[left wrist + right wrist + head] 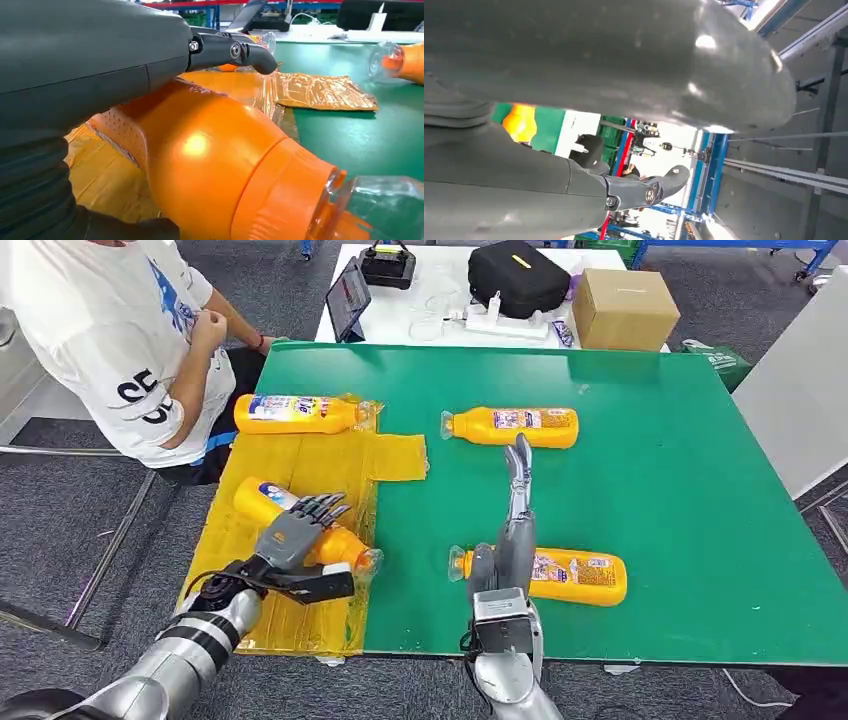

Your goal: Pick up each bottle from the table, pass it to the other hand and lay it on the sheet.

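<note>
Left hand [300, 540] on sheet-laid bottle [262, 502]

Premises: robotics lab or workshop; grey carpet floor [60, 570], blue metal racking [740, 248] at upper right, equipment-laden white table [440, 325] at top centre

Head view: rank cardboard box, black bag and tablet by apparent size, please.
1. cardboard box
2. black bag, somewhat smaller
3. tablet, seen nearly edge-on, so unsure

Silver ringed arms [190, 655] — grey-shelled hands [290, 540], dark fingers [235, 51] joined by bright screws.
</note>
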Controlling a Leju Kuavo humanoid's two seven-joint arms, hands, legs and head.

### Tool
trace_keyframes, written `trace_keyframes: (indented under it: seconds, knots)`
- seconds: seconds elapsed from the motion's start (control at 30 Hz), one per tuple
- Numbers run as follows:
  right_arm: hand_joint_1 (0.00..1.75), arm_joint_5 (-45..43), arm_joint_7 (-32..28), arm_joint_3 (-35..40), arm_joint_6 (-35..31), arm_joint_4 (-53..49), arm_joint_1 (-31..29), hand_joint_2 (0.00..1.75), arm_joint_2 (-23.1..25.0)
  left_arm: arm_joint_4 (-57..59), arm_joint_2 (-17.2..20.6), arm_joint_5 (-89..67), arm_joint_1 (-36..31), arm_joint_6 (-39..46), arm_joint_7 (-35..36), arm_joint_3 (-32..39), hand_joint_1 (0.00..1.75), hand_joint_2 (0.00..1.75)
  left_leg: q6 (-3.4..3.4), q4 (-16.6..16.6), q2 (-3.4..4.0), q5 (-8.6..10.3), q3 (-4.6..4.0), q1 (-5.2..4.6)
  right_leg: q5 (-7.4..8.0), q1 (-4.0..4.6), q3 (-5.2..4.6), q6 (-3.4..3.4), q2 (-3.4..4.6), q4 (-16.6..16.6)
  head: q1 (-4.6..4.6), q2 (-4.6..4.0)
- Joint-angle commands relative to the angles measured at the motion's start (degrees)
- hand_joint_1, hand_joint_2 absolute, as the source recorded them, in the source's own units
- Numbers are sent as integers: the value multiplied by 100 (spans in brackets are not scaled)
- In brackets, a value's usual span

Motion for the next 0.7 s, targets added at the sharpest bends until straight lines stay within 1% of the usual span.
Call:
trace_keyframes:
  seconds: [0.03,0.1,0.2,0.33,0.37,0.63,0.7]
  knots:
    - [0,4,-5,-119,26,292,-86,0,-47,-184,244,34,26,-63,146,-246,0,175,-3,-3,10,-6,14,4,-2,5,12,-7,5,-6,0,0]
    - [0,4,-5,-119,26,292,-86,0,-47,-184,244,34,26,-63,146,-246,0,175,-7,-3,16,-13,28,10,-5,12,27,-14,6,-9,0,0]
    - [0,4,-5,-119,26,292,-86,0,-47,-184,244,34,26,-63,146,-246,0,175,-2,-4,8,-3,9,2,0,3,6,-5,3,-5,0,0]
    - [0,13,-2,-147,12,255,-53,0,-47,-334,270,79,51,-75,205,-212,0,175,-5,-2,12,-7,16,7,-2,8,15,-10,4,-7,0,0]
    - [0,31,-2,-157,7,245,-36,0,-50,-472,309,111,75,-110,255,-193,0,0,-3,-2,8,-4,11,4,-1,6,10,-8,2,-5,0,0]
    - [0,81,2,-251,-23,227,72,0,-56,-1231,651,219,177,-531,320,-272,0,0,-5,0,10,-7,9,7,-3,9,7,-9,3,-4,0,0]
    - [0,83,1,-265,-25,231,78,0,-56,-1263,662,222,204,-561,326,-288,0,0,-3,-1,6,-4,3,4,-1,5,0,-5,1,-4,0,0]
